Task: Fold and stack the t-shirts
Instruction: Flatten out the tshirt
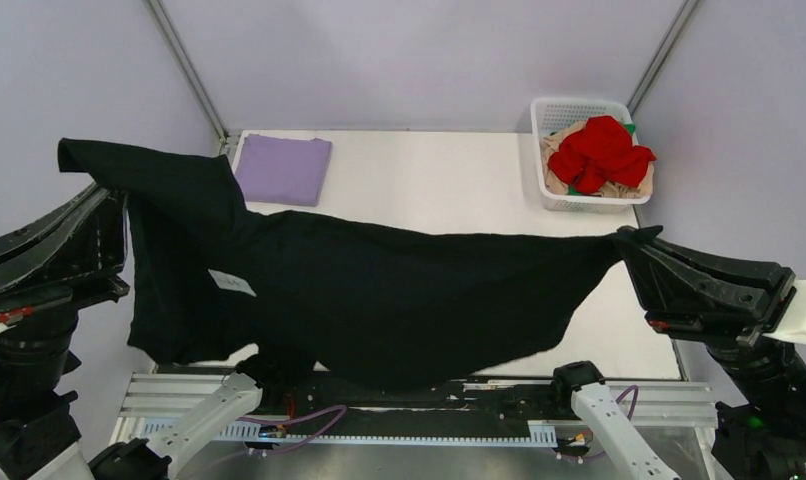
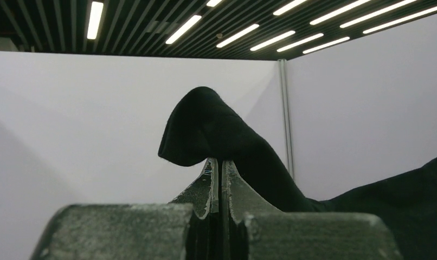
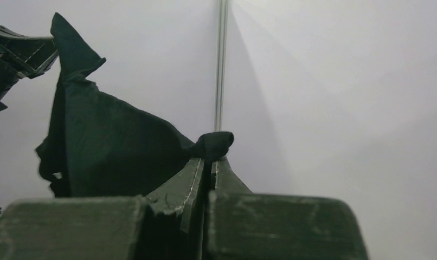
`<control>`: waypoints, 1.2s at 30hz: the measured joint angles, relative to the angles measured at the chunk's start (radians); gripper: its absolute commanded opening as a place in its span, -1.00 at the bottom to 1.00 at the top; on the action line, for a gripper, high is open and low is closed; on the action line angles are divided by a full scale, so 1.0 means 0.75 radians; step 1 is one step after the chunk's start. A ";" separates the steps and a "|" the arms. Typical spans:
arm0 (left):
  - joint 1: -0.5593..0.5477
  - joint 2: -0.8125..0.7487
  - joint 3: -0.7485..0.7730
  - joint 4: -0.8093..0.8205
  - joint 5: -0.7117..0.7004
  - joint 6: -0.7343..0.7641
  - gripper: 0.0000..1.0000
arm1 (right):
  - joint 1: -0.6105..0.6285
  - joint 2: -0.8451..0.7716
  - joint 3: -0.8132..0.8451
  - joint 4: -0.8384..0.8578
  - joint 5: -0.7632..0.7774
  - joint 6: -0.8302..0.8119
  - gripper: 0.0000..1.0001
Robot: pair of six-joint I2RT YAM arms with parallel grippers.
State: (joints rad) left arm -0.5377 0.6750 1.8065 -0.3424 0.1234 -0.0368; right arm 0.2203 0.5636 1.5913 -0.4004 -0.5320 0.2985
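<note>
A large black t-shirt (image 1: pixel 379 290) hangs stretched in the air between my two grippers, its white neck label (image 1: pixel 232 283) facing up at the left. My left gripper (image 1: pixel 114 195) is shut on one corner of it; in the left wrist view the cloth (image 2: pixel 216 135) bulges out over the closed fingertips (image 2: pixel 219 162). My right gripper (image 1: pixel 627 240) is shut on the opposite corner, seen in the right wrist view as a small black tuft (image 3: pixel 213 145) above the tips (image 3: pixel 211 162). A folded lavender t-shirt (image 1: pixel 284 168) lies at the table's back left.
A white mesh basket (image 1: pixel 549 190) at the back right holds red (image 1: pixel 601 152), tan and green tees. The black shirt's lower edge hangs over the table's near edge and the metal rail (image 1: pixel 479 425) between the arm bases. Grey walls enclose the table.
</note>
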 measured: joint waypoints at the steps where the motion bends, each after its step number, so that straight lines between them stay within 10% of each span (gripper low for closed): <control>1: 0.000 0.001 -0.003 0.001 -0.005 0.014 -1.00 | 0.000 0.002 -0.004 -0.004 0.011 -0.005 -1.00; 10: -0.003 0.165 -0.385 0.204 -0.414 0.172 -0.82 | 0.000 0.151 -0.210 0.022 0.413 -0.076 -1.00; 18: 0.143 0.940 -0.615 0.371 -0.729 0.229 -0.21 | -0.042 0.744 -0.547 0.224 0.925 -0.107 -0.88; 22: 0.278 1.470 -0.508 0.347 -0.700 0.163 0.93 | -0.119 1.253 -0.555 0.308 0.982 -0.088 0.14; 26: 0.343 1.993 -0.075 0.166 -0.692 0.113 0.99 | -0.136 1.645 -0.346 0.282 1.046 -0.091 0.91; 36: 0.338 1.713 -0.150 0.005 -0.488 -0.093 1.00 | 0.021 1.457 -0.381 0.243 1.049 -0.045 1.00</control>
State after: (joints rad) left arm -0.2844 1.9598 1.6943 -0.3386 -0.2428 -0.1066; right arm 0.2359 1.6566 1.3056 -0.2180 0.2546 0.2646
